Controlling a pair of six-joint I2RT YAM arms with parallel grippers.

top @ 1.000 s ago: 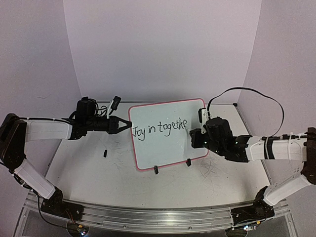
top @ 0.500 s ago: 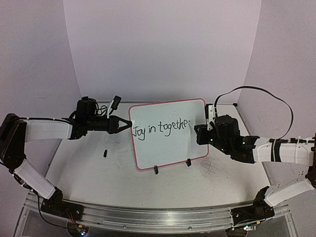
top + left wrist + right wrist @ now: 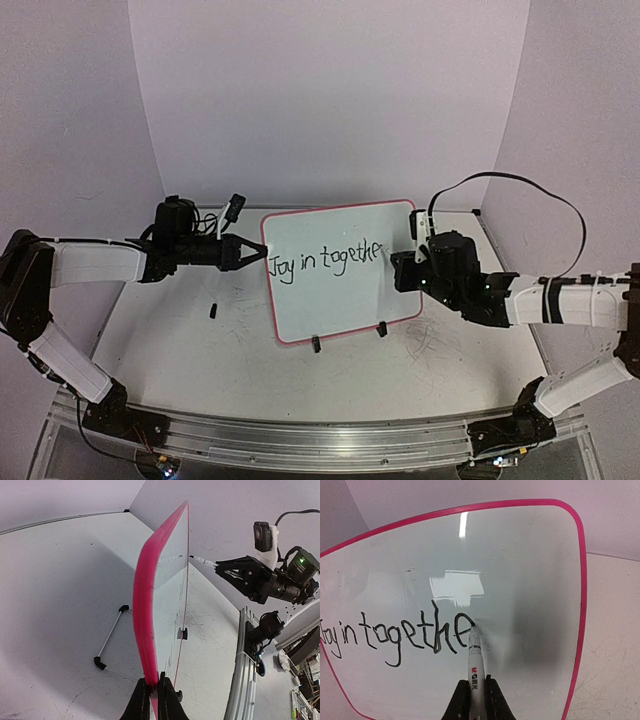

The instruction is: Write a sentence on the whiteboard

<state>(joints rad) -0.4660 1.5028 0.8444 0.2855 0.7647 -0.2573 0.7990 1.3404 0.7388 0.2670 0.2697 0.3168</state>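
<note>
The whiteboard (image 3: 340, 300) stands upright on the table, pink-rimmed, with "Joy in togethe" written on it in black. My left gripper (image 3: 262, 257) is shut on the board's left rim (image 3: 145, 605); in the left wrist view the jaws (image 3: 154, 695) pinch the pink edge. My right gripper (image 3: 398, 268) is at the board's right side, shut on a white marker (image 3: 475, 672). The marker's black tip touches the board (image 3: 520, 580) at the upper right of the last "e". The marker's barrel sits between the right gripper's (image 3: 475, 682) jaws.
A small black cap (image 3: 213, 311) lies on the table left of the board. Two black clip feet (image 3: 315, 345) hold the board's lower edge. A thin white rod with black ends (image 3: 110, 637) lies behind the board. An aluminium rail (image 3: 320, 435) runs along the near edge.
The right gripper with the marker swung right and up from the last "e", then came back slightly left to its upper right. The left gripper and board have not moved.
</note>
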